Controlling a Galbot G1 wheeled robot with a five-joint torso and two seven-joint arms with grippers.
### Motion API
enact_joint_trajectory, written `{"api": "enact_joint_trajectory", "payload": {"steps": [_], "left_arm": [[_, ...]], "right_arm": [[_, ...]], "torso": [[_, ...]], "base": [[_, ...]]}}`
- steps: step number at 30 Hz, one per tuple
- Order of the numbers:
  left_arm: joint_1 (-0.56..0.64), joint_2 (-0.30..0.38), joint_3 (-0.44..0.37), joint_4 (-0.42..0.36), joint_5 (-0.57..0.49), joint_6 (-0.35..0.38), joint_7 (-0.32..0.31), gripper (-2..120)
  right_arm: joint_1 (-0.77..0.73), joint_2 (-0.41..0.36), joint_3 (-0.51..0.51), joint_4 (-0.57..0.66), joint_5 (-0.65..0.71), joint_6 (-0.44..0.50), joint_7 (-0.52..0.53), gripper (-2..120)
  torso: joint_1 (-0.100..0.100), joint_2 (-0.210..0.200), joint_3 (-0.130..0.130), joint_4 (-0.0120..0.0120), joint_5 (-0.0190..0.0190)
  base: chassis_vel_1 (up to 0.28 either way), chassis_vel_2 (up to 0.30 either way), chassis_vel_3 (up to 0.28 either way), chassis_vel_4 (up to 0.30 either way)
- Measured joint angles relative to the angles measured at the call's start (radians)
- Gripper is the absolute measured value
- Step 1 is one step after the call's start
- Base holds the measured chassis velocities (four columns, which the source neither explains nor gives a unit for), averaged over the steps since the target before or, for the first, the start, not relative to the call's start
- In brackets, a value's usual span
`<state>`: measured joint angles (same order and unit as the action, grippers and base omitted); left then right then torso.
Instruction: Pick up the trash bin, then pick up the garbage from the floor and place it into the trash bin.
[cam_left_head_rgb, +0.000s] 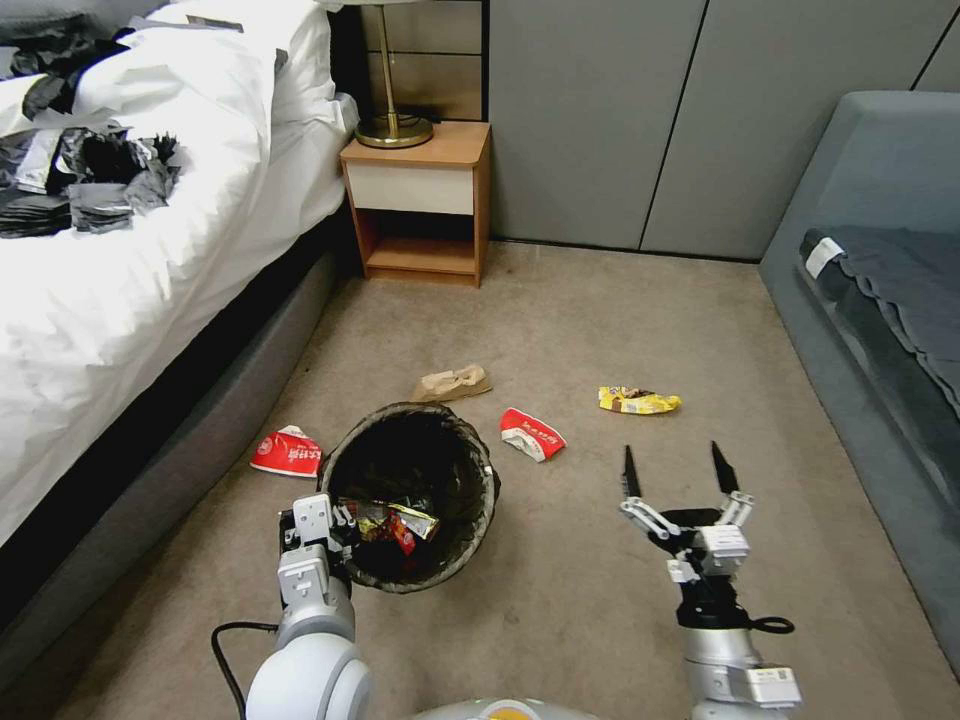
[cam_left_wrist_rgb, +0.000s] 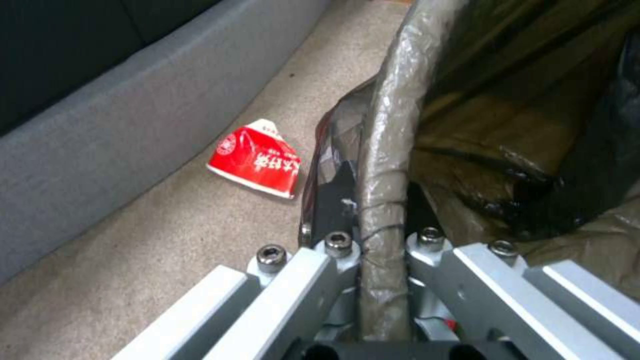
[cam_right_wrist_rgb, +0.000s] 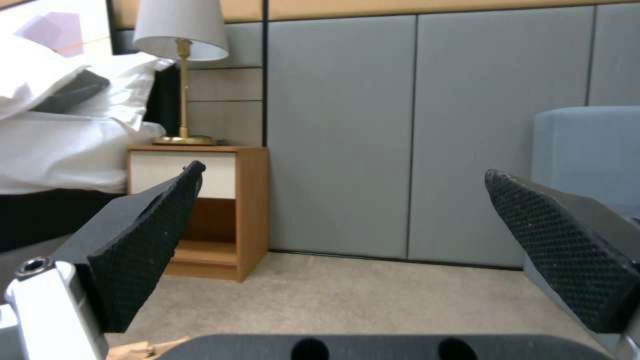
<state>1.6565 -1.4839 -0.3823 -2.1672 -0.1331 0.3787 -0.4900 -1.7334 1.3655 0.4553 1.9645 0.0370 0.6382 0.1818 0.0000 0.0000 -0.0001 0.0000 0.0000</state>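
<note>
Dark liner plastic was folded over the rim of the trash bin (cam_left_head_rgb: 410, 495), and my left gripper (cam_left_head_rgb: 325, 525) was clamped shut on that rim at the bin's near-left side, one finger inside and one outside, as the left wrist view showed. So I judged the first step done, with the bin in hand. Some wrappers already lay in its bottom, but much was left on the carpet (cam_left_head_rgb: 560, 600): a red-and-white wrapper (cam_left_head_rgb: 288, 452) just left of the bin by the bed base (cam_left_head_rgb: 150, 480), a second red-and-white wrapper (cam_left_head_rgb: 531, 434) just right of it, a tan paper bag (cam_left_head_rgb: 452, 383) beyond it, and a yellow snack wrapper (cam_left_head_rgb: 638, 401) further right. My right gripper (cam_left_head_rgb: 677, 470) hung empty with fingers spread wide, the yellow wrapper lying just beyond its tips.
</note>
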Motion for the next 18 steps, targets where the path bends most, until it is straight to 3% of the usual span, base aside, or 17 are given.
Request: {"api": "enact_joint_trajectory", "payload": {"steps": [13,18], "left_arm": [[0.016,-0.001,0.000,-0.016,0.003,0.000,-0.001,0],[0.019,-0.003,0.002,-0.016,0.008,-0.002,-0.001,0]], "right_arm": [[0.019,0.002,0.021,-0.004,0.026,-0.001,-0.019,100],[0.024,-0.003,0.040,-0.004,0.044,-0.004,-0.028,100]], "torso": [[0.000,0.000,0.000,0.0000,-0.0001],[0.000,0.000,0.000,0.0000,0.0000]], "base": [[0.000,0.000,0.000,0.000],[-0.086,0.086,0.094,-0.086]]}}
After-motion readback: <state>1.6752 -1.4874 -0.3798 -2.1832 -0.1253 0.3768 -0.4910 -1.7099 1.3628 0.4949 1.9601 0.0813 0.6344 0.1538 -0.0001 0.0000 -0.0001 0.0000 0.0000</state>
